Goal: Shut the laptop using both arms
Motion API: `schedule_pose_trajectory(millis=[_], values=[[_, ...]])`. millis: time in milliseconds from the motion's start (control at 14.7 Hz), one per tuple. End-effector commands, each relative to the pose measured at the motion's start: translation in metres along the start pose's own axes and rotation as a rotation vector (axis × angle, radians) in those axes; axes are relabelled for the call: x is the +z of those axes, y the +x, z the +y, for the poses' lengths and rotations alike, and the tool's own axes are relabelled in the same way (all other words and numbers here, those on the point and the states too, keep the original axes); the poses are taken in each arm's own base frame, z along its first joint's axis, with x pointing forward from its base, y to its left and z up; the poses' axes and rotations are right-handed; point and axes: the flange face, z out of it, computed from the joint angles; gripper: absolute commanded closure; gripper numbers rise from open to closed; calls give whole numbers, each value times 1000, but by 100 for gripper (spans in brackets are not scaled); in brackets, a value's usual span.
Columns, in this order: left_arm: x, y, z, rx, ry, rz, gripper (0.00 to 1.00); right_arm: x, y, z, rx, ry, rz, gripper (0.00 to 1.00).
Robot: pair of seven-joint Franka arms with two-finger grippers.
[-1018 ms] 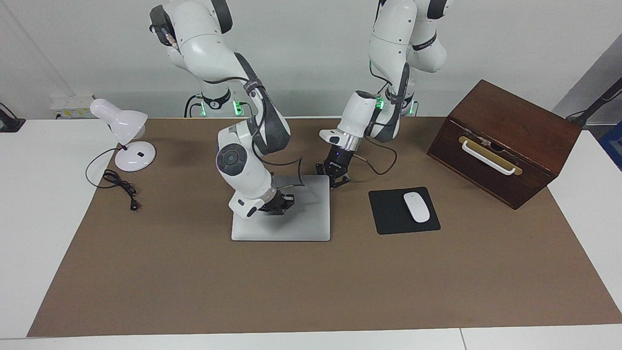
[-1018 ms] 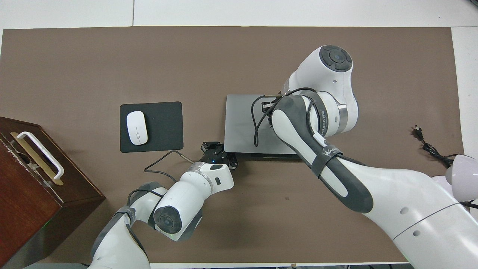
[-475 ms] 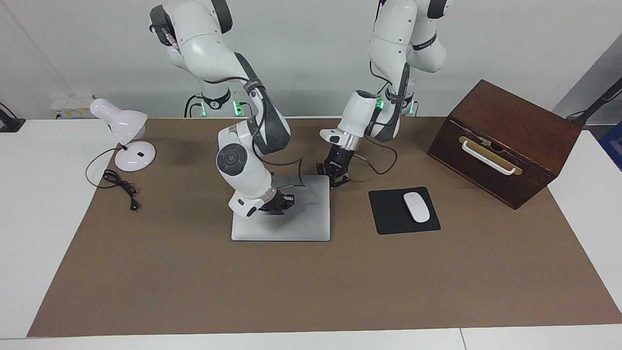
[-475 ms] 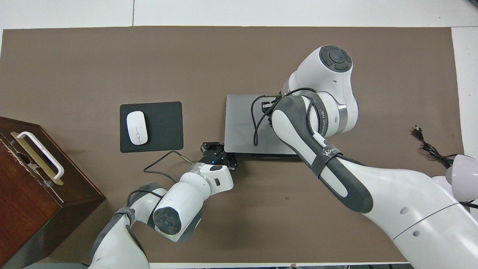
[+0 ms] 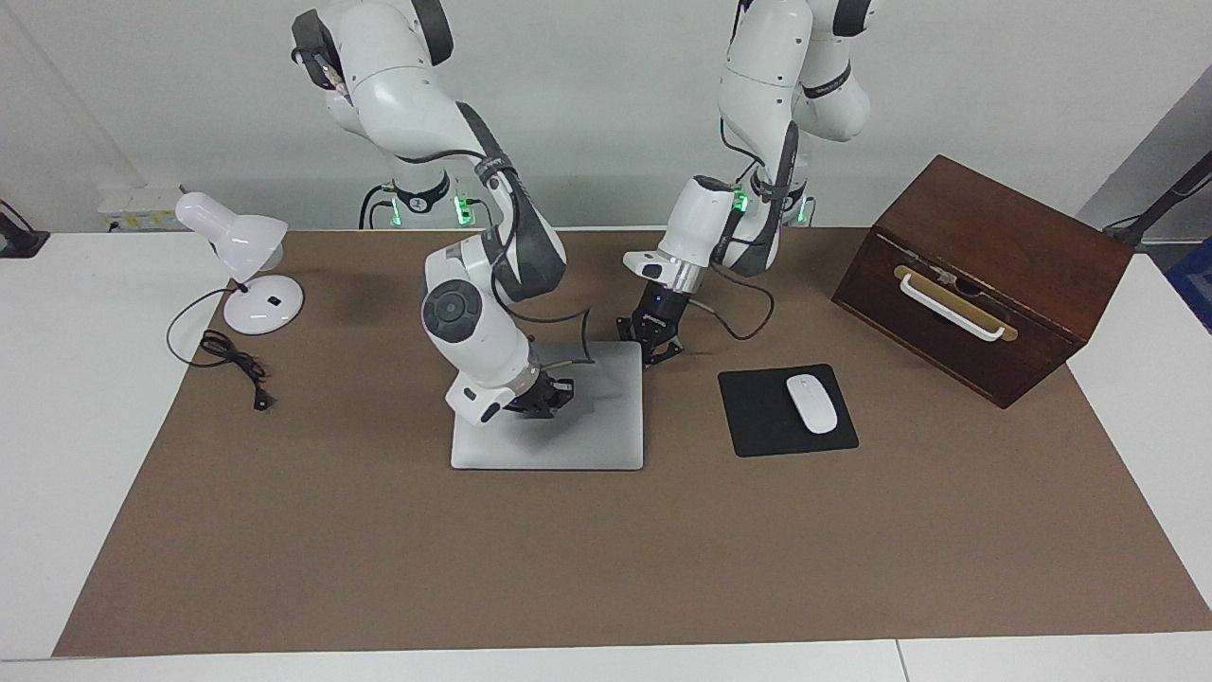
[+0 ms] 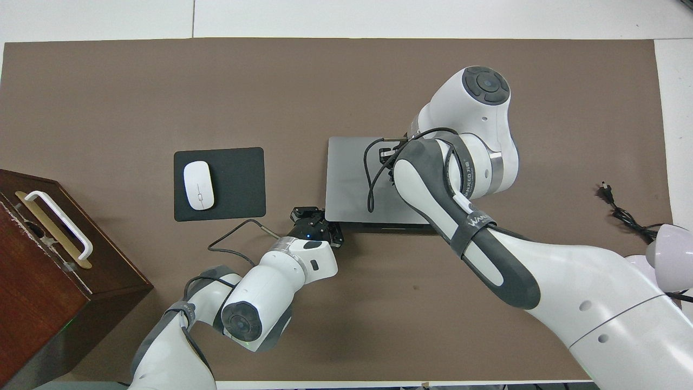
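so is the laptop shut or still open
Shut: the thin silver-grey laptop lies as one flat slab, with no keyboard or screen showing.

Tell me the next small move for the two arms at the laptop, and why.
Probably lift both grippers off and pull them back. The laptop already lies flat with its lid down on the brown mat, the right gripper sits low over the lid, and the left gripper is at the laptop's corner nearest the robots, toward the mouse pad. Nothing seems left to press.

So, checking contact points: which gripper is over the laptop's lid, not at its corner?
The right gripper, over the middle of the thin silver-grey laptop; the left gripper is at its corner nearest the robots.
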Motion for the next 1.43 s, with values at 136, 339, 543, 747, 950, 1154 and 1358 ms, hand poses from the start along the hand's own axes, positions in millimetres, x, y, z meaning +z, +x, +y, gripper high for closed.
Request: schedule_pose_trajectory(millis=[136,339,543,747,950,1154,1358], values=[[15,-68,3,25,0,-180,100,2,-10,0,20,-23,-17,100],[15,-68,3,27,0,-180,100,1,-10,0,19,-25,-16,100],[15,-68,4,34,-2,-180,100,-9,-12,-2,13,-27,-23,100],[15,-68,4,34,-2,-180,100,-26,-13,-4,-13,-69,-22,100],[15,-67,4,34,-2,-179,100,-50,-17,-6,-24,-82,-26,100],[16,-66,4,26,-2,-175,100,-80,-27,-8,-51,-131,3,100],[16,-61,5,-5,0,-166,100,-116,-42,-11,-66,-159,23,100]])
